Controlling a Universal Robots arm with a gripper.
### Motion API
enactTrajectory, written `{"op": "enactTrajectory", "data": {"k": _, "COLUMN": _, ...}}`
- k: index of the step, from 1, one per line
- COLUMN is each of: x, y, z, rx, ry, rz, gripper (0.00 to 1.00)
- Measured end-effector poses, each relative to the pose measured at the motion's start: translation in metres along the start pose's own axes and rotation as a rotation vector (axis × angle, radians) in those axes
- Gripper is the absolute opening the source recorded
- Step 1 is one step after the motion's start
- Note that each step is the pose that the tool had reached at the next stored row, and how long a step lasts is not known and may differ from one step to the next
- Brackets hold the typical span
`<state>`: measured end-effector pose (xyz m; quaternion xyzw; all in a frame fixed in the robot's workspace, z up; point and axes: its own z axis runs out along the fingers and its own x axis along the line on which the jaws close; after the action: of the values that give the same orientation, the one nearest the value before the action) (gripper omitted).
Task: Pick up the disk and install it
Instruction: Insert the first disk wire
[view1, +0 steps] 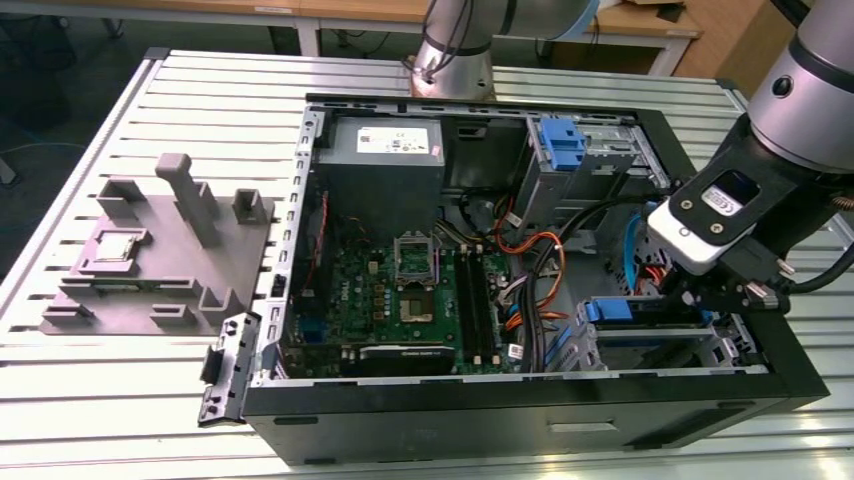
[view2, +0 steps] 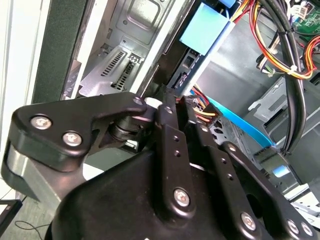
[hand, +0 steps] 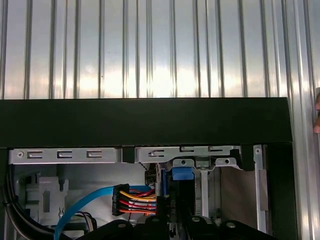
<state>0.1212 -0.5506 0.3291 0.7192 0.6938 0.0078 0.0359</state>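
Gripper (view1: 727, 295) is down inside the open computer case (view1: 534, 420), at the drive bay in the case's near corner on the exterior view's right. The disk (view1: 638, 312) sits there just below the gripper, blue carrier frame visible, appears seated or nearly seated in the bay; contact with the gripper can't be confirmed. Fingers: nearly closed, but can't tell whether anything is held, since the gripper body blocks the tips in both wrist views. Doing this step well, as a judgement: keep the disk square to the bay rails, push straight, and avoid snagging the blue data cable (hand: 82, 205) and the coloured power wires (hand: 135, 199) lying right beside the bay. Case lies on a ribbed metal counter (view1: 134, 400); a grey parts fixture (view1: 160, 250) stands near the counter's edge on the exterior view's left, right beside the case. Desks behind.
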Motion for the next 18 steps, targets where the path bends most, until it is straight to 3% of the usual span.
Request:
{"op": "enactTrajectory", "data": {"k": 1, "x": 0.0000, "y": 0.0001, "z": -0.0011, "rx": 0.0002, "ry": 0.0001, "rz": 0.000, "gripper": 0.18}}
{"op": "enactTrajectory", "data": {"k": 2, "x": -0.0001, "y": 0.0002, "z": -0.0023, "rx": 0.0005, "ry": 0.0008, "rz": 0.000, "gripper": 0.25}}
{"op": "enactTrajectory", "data": {"k": 9, "x": -0.0005, "y": 0.0010, "z": -0.0140, "rx": 0.0108, "ry": 0.0009, "rz": 0.000, "gripper": 0.25}}
{"op": "enactTrajectory", "data": {"k": 11, "x": -0.0006, "y": 0.0010, "z": -0.0144, "rx": 0.0129, "ry": 0.0019, "rz": 0.000, "gripper": 0.23}}
{"op": "enactTrajectory", "data": {"k": 13, "x": -0.0005, "y": 0.0010, "z": -0.0144, "rx": 0.0130, "ry": 0.0019, "rz": 0.000, "gripper": 0.11}}
{"op": "enactTrajectory", "data": {"k": 18, "x": -0.0006, "y": 0.0010, "z": -0.0145, "rx": 0.0132, "ry": 0.0018, "rz": 0.000, "gripper": 0.10}}
